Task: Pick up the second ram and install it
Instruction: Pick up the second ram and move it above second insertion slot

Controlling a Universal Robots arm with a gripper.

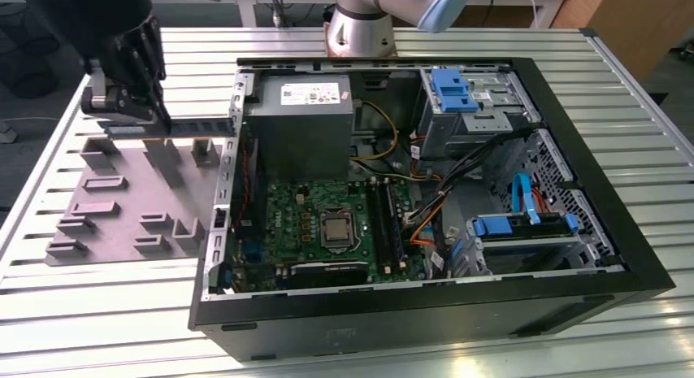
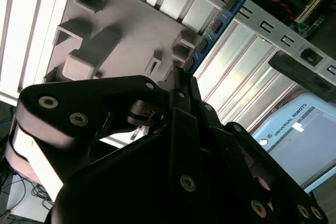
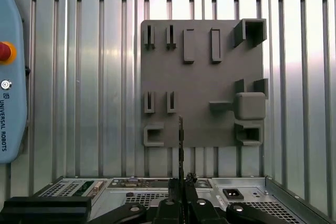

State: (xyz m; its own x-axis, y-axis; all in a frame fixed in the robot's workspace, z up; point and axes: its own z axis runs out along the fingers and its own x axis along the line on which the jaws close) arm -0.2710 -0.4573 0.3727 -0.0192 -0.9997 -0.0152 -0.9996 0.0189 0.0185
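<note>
A grey holder plate [image 1: 114, 201] with raised blocks lies flat on the slatted metal bench [image 1: 97, 313], near the bench edge at the exterior view's left. Over the far part of this plate hangs the dark tool [image 1: 152, 122]. Its fingers are pressed together around the middle of the second ram [image 1: 203, 126], and nothing else is in its grip.

The second ram is a thin dark stick, held level and on edge. One end points toward the computer case [image 1: 434, 313] and stops just beside the case's metal side wall. It hangs well above the upright blocks of the plate and does not touch them.

In the second wrist view, the stick [image 2: 215, 24] runs out from the closed fingertips [image 2: 181, 74], showing a bluish board with small dark chips, and the plate [image 2: 121, 35] lies below it. In the first wrist view, the stick [image 3: 180, 140] is seen edge-on as a thin line rising from the tool [image 3: 181, 182] over the plate [image 3: 202, 82]. A pale blue handset [image 3: 10, 77] with a red button lies on the slats, well apart from the plate.

The open case takes up the middle of the bench and its side at the exterior view's right. Inside it are a green circuit board [image 1: 314, 223], a grey power box [image 1: 298, 122] and blue drive brackets [image 1: 450, 89]. The arm's base [image 1: 363, 24] stands at the far edge of the bench, behind the case.
</note>
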